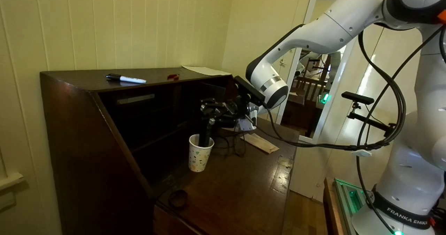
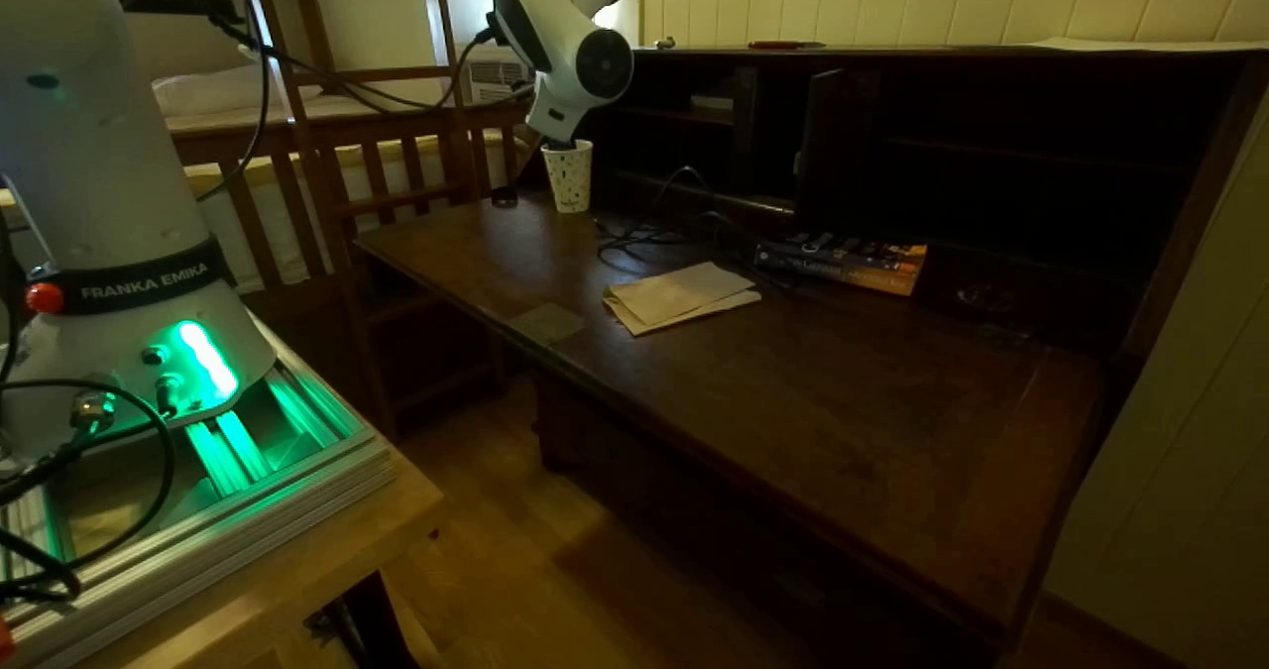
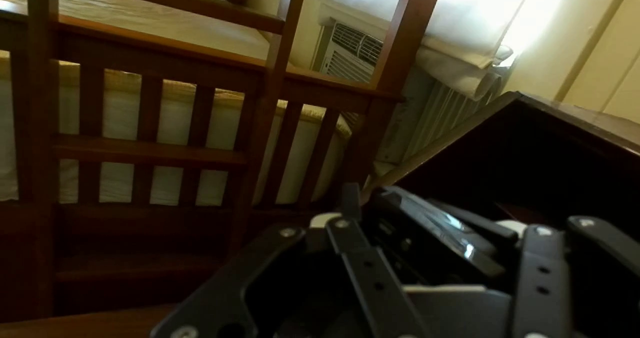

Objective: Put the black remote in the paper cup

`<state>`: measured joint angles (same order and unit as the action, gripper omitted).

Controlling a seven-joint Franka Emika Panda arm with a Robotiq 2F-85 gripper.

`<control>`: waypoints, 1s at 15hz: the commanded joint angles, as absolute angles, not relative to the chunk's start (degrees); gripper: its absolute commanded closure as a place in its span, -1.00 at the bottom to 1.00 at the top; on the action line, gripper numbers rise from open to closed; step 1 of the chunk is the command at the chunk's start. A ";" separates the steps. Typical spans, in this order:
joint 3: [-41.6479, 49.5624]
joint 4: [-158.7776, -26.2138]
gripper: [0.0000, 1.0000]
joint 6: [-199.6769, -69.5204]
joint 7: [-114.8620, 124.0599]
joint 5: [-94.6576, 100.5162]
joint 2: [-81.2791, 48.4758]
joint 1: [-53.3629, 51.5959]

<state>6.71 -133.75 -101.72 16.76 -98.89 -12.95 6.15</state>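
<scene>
Black remote: one, hanging nearly upright, its lower end inside the paper cup and its upper end at the end effector, which is closed and gripping it. Of cups I count one, of end effectors one, of white arms one.

As for its looks, the remote is a slim, straight bar, black along all the length that shows, leaning a little; the cup's wall hides its lower end, and any markings are too small to make out. In the wrist view I cannot tell exactly where the fingers stop and the remote begins.

Around it stands the white cup with scattered coloured flecks, on the brown surface. Near the cup lie one dark ring and one tangle of black cable. Farther along come the brown paper, one folded piece or two, and a book or books, the number unclear.

On top of the dark hutch lie one white marker with a black cap, one small red object and one white sheet. Farthest off are one slatted wooden bed and one air conditioner.
</scene>
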 commanded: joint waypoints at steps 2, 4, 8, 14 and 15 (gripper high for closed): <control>6.79 -133.01 0.84 -101.54 17.32 -100.16 -14.00 6.19; 6.89 -131.64 0.84 -101.98 18.66 -100.36 -15.96 6.29; 6.86 -129.16 0.84 -102.69 21.19 -100.63 -19.37 6.36; 6.72 -126.62 -0.15 -103.67 23.92 -100.28 -22.25 6.27; 6.73 -126.40 -0.28 -103.75 24.40 -100.16 -22.43 6.26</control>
